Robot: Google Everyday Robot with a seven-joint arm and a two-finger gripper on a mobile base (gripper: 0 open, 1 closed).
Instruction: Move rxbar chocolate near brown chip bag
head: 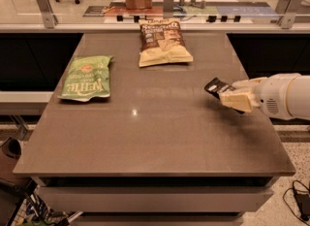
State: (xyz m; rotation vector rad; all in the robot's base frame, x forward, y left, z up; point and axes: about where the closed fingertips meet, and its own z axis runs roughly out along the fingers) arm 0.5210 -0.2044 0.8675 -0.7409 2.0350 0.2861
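I am pinching the small, flat, black-wrapped rxbar chocolate [216, 87] by its right end. Its free end is pointing out to the left and tilting a little. It is sitting over the right part of the tabletop, and it looks to be raised just off the surface, though I cannot be sure of that.

I am judging this bar to be very light and thin. It is probably stiff enough along its length to hold its shape, but its slick wrapper could slide or swivel between my pads. A hold across the two flat faces, as now, seems the right one. Taking in more of the bar's length would steady it better than this end grip, and I am thinking a gentle squeeze is enough, since a hard one would only dent the bar.

My cream-coloured, two-fingered hand [231, 95] is reaching in from the right edge, closed on that end of the bar and carrying nothing else.

Under it the grey-brown tabletop [160, 128] is looking smooth and slightly glossy, so a bar let go carelessly could skid.

The crinkly brown chip bag [162, 43], dark on top and pale yellow below, is lying flat near the far edge at the middle, well apart from the bar. It looks soft and puffy, so I am planning to set the bar beside it and not on it. The green chip bag [87, 77] is lying off to the left, out of my way.
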